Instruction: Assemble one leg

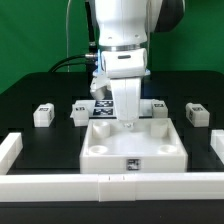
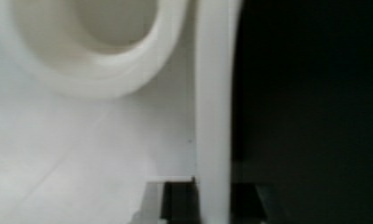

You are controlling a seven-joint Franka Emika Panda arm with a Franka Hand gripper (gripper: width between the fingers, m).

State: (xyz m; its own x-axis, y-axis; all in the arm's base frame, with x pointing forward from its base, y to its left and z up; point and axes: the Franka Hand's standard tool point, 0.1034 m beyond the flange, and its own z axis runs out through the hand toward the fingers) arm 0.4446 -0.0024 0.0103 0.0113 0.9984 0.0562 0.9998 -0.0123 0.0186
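The large white panel (image 1: 133,150) with round corner sockets lies at the front middle of the black table. My gripper (image 1: 128,116) reaches straight down onto the panel's far edge. In the wrist view my gripper (image 2: 215,205) has one dark fingertip (image 2: 179,208) on each side of the panel's thin raised edge (image 2: 213,100), and they are closed against it. One round socket (image 2: 112,40) shows next to the edge. Small white legs with tags lie apart on the table: two at the exterior view's left (image 1: 42,115) (image 1: 80,112) and one at the right (image 1: 197,114).
The marker board (image 1: 104,103) lies behind the panel, partly hidden by the arm. White rails border the table at the front (image 1: 110,186), left (image 1: 10,150) and right (image 1: 216,150). A further small white part (image 1: 158,108) sits right of the gripper.
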